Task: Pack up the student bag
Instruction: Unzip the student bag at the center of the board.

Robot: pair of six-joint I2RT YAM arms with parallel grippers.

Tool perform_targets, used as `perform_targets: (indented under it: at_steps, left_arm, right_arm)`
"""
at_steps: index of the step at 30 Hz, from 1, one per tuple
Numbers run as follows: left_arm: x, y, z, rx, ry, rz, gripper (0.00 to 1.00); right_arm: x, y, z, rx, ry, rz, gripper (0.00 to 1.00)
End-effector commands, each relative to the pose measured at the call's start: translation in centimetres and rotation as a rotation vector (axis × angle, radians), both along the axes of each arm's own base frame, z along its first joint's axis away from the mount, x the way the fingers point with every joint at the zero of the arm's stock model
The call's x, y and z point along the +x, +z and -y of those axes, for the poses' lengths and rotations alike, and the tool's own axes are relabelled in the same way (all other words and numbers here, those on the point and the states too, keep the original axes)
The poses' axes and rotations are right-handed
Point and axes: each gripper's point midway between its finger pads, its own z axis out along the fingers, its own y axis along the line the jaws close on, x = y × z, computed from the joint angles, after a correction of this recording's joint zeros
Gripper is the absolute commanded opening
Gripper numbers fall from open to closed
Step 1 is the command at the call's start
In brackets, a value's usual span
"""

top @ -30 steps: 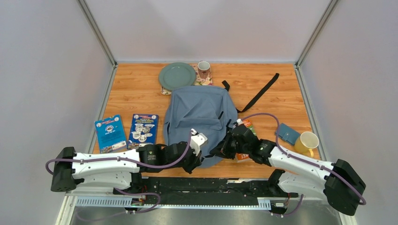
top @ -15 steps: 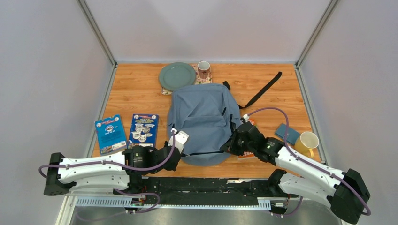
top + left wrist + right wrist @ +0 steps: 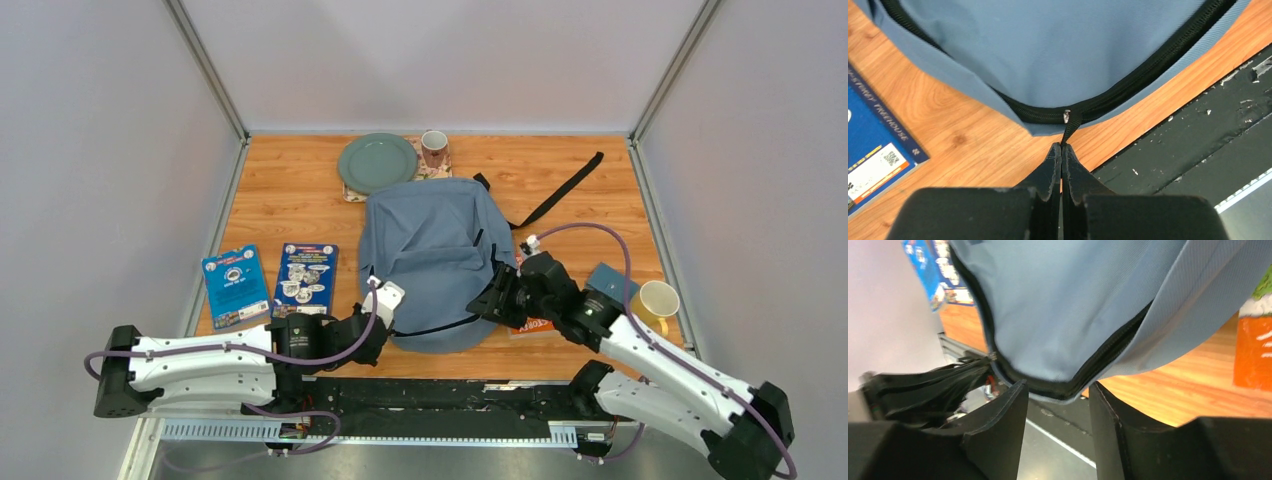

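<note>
Left gripper (image 3: 1062, 147) pinched shut on zip pull (image 3: 1068, 125), right gripper (image 3: 1058, 405) jaws apart astride near rim of student bag (image 3: 430, 240): unanchored, bag may slide instead of unzipping.

The left arm (image 3: 200, 355) lies low along the near edge, forearm stretched to the right and the wrist turned in towards the middle. The left gripper (image 3: 1062, 150) is closed, its two black fingers (image 3: 1050, 172) pressed flat together with the zip pull (image 3: 1068, 131) pinched at their very tips. The right arm (image 3: 660, 360) rises from its base at the far right and reaches up and left, elbow bent and the wrist angled down. The right gripper (image 3: 1058, 390) has its jaws parted, with a clear gap between the fingers (image 3: 998, 425), gripping nothing.
</note>
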Motion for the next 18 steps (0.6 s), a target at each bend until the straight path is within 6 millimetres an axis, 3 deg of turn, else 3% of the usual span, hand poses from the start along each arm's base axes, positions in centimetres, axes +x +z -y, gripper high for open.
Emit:
perform_targets:
  at_steps: [1,3,5,8,12,13,15,16,18]
  left_arm:
    - [-0.1,1.8,3.1,-0.066,-0.074,0.006,0.00]
    - [-0.2,1.9,3.7,-0.064,-0.096,0.004,0.00]
    - [-0.3,2.0,4.0,-0.067,-0.110,0.001,0.00]
    - [-0.3,2.5,4.4,-0.086,-0.116,0.006,0.00]
    - [-0.3,3.3,4.8,-0.123,-0.125,0.013,0.00]
    - [-0.3,3.4,4.9,-0.128,-0.129,0.012,0.00]
    - [-0.4,3.6,4.9,-0.136,-0.131,0.012,0.00]
    - [-0.4,3.6,4.8,-0.137,-0.131,0.013,0.00]
    - [-0.5,3.7,4.8,-0.144,-0.133,0.009,0.00]
  right_arm:
    - [-1.5,3.4,0.1,0.162,-0.081,-0.021,0.51]
    - [-2.3,4.1,0.2,0.245,-0.134,-0.056,0.51]
    - [-3.1,4.2,-0.2,0.277,-0.139,-0.064,0.63]
    - [-4.3,4.5,-1.1,0.306,-0.143,-0.112,0.64]
    - [-6.2,4.7,-4.1,0.307,-0.110,-0.202,0.64]
    - [-5.4,5.1,-4.7,0.325,-0.148,-0.171,0.65]
    - [-6.0,4.3,-6.1,0.305,-0.158,-0.207,0.67]
    - [-5.6,5.0,-7.0,0.346,-0.188,-0.213,0.68]
    - [-5.5,4.1,-7.8,0.332,-0.223,-0.248,0.70]
